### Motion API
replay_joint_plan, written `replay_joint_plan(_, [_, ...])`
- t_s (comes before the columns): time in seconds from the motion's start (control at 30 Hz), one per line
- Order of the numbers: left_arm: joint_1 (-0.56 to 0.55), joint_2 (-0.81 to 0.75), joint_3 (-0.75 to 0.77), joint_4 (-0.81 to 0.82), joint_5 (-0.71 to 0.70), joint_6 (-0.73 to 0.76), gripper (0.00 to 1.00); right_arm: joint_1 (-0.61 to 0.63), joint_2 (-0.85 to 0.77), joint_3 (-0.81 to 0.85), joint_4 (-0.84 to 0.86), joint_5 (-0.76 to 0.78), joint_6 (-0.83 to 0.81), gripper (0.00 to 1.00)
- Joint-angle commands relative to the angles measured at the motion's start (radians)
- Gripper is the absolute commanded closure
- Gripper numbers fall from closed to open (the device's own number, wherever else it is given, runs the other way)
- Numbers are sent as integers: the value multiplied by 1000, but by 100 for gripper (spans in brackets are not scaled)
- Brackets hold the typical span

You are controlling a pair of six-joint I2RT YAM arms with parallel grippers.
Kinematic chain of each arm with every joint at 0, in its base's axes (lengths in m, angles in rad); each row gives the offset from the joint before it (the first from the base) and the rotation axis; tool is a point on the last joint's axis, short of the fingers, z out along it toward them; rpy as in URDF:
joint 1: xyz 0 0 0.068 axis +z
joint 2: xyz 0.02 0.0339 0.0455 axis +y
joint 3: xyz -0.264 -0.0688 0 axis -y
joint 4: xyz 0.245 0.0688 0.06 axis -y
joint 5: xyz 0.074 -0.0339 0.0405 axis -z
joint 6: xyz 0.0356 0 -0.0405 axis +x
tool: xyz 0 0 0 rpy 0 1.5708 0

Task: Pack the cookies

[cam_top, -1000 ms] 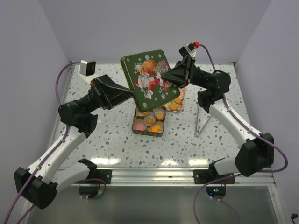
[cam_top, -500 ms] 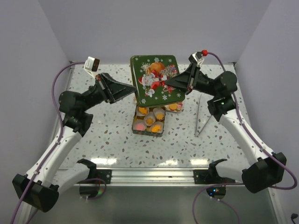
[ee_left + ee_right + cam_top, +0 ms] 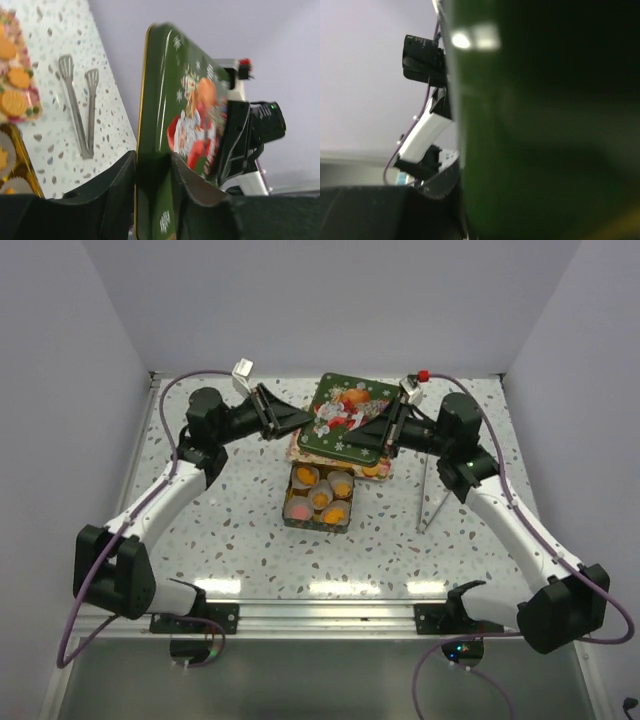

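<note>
Both arms are built of smooth white plastic links (image 3: 160,502) joined by rounded black joint housings (image 3: 110,570), with a thin purple cable (image 3: 195,376) looping loosely back from each tool. The black wedge-shaped left gripper (image 3: 303,423) carries a small white camera block (image 3: 241,368) just behind its fingers. The matching black right gripper (image 3: 370,433) has a red cap (image 3: 423,374) in that spot, and a tiny green light (image 3: 272,106) glows on the black housing behind it.

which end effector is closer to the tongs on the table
Right. The right end effector grips the lid at its right edge, the tongs lying just to its near right; the left end effector grips the left edge, farther away.
</note>
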Motion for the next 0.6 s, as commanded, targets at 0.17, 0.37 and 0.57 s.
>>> replay_joint_plan(0.17, [45,185,14,-82,160,145,52,69,148,14,-15,15,-54,100])
replay_joint_plan(0.37, [131,257,23,-229,189,322,43,83,251,61,-38,51,-65,100])
replay_joint_plan(0.57, [140,273,6,-302,172,434,44,135,291,-25,60,105,-18,100])
